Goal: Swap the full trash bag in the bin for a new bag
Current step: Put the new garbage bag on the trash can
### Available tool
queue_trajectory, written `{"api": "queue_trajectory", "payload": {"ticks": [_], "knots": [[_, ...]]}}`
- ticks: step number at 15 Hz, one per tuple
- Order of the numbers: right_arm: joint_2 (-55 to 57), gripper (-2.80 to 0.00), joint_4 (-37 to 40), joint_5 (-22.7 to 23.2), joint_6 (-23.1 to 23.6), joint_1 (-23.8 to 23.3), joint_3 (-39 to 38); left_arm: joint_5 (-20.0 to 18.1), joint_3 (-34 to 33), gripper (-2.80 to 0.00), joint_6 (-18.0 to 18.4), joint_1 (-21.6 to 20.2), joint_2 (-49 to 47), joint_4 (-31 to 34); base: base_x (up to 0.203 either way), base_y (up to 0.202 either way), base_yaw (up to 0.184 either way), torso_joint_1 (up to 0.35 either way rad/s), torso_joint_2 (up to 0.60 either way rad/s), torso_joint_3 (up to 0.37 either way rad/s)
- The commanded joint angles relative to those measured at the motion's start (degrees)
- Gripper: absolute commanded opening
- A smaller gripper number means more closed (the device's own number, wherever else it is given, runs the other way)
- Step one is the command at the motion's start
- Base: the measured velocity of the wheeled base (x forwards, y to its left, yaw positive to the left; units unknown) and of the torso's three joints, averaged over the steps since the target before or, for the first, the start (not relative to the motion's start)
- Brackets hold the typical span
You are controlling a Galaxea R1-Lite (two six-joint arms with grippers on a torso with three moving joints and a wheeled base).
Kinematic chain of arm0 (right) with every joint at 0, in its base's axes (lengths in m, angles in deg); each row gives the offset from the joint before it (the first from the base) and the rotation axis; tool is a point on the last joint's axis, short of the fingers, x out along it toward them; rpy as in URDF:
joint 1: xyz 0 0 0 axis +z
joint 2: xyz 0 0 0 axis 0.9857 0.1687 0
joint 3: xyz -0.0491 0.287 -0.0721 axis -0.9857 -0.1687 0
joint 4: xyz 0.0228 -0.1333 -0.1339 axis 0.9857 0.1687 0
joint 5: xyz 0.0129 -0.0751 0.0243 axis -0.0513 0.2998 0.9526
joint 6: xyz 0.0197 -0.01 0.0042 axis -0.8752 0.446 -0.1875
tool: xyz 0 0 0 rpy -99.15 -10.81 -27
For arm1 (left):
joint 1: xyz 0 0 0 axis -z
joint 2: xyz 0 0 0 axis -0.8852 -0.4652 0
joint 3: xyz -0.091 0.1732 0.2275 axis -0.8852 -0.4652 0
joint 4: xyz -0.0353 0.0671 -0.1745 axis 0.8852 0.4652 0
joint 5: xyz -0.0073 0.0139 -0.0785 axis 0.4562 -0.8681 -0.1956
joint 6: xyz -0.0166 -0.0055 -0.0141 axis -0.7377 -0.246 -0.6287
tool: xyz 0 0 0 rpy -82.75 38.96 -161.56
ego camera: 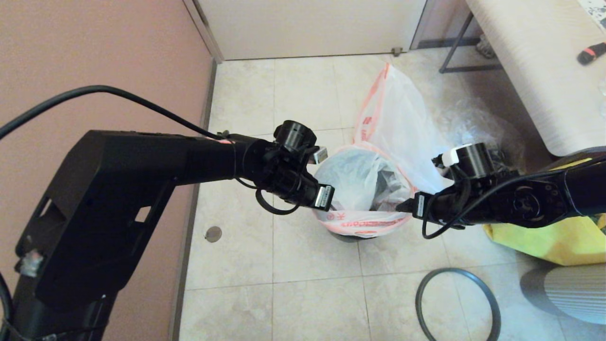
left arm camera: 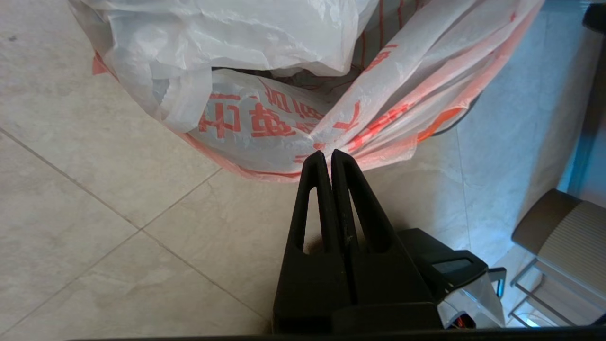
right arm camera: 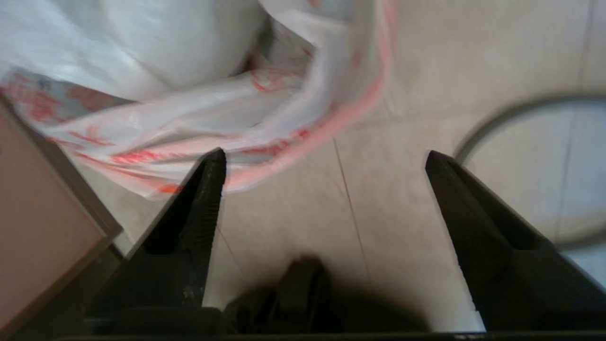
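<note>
The full trash bag [ego camera: 364, 180] sits in the black bin [ego camera: 352, 237], whose base just shows beneath it. Its red-orange printed band [left arm camera: 265, 123] is folded down over the near side, and a tall flap [ego camera: 393, 104] stands up at the far side. Crumpled white plastic and dark items show in its mouth. My left gripper [left arm camera: 327, 152] is at the bag's left edge [ego camera: 330, 207], shut on a pinch of the band, with pleats running to its tips. My right gripper [right arm camera: 326, 156] stands open at the bag's right edge [ego camera: 407, 206], holding nothing. The grey rim ring [ego camera: 457, 303] lies on the floor. The new bag is out of view.
A clear bag with dark items [ego camera: 478, 125] lies behind the bin. A yellow tote [ego camera: 554, 241] and a grey ribbed object [ego camera: 568, 293] are under my right arm. A table [ego camera: 535, 57] stands at the far right, and a pink wall [ego camera: 94, 47] runs along the left.
</note>
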Motion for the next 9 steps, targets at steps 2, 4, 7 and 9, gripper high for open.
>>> {"api": "queue_trajectory", "payload": {"ticks": [2, 4, 7, 9], "knots": [[1.5, -2.8, 5.0, -1.3, -2.5, 1.8, 2.2, 0.6, 0.2, -2.8, 0.0, -0.2, 0.6, 0.0, 0.0, 0.0, 0.0, 0.0, 0.0, 0.0], [3.0, -2.8, 5.5, -1.4, -5.6, 3.3, 2.1, 1.1, 0.2, -2.8, -0.1, -0.9, 2.8, 0.1, 0.0, 0.0, 0.0, 0.0, 0.0, 0.0], [7.0, -2.8, 9.6, -3.4, -13.5, 8.5, 6.9, 3.3, 0.0, -2.8, -0.8, -1.7, 6.6, 0.3, 0.0, 0.0, 0.0, 0.0, 0.0, 0.0], [9.0, -2.8, 14.8, -5.8, -17.4, 11.2, 9.4, 5.7, 0.0, -2.8, -1.6, -2.3, 9.3, 0.3, 0.0, 0.0, 0.0, 0.0, 0.0, 0.0]]}}
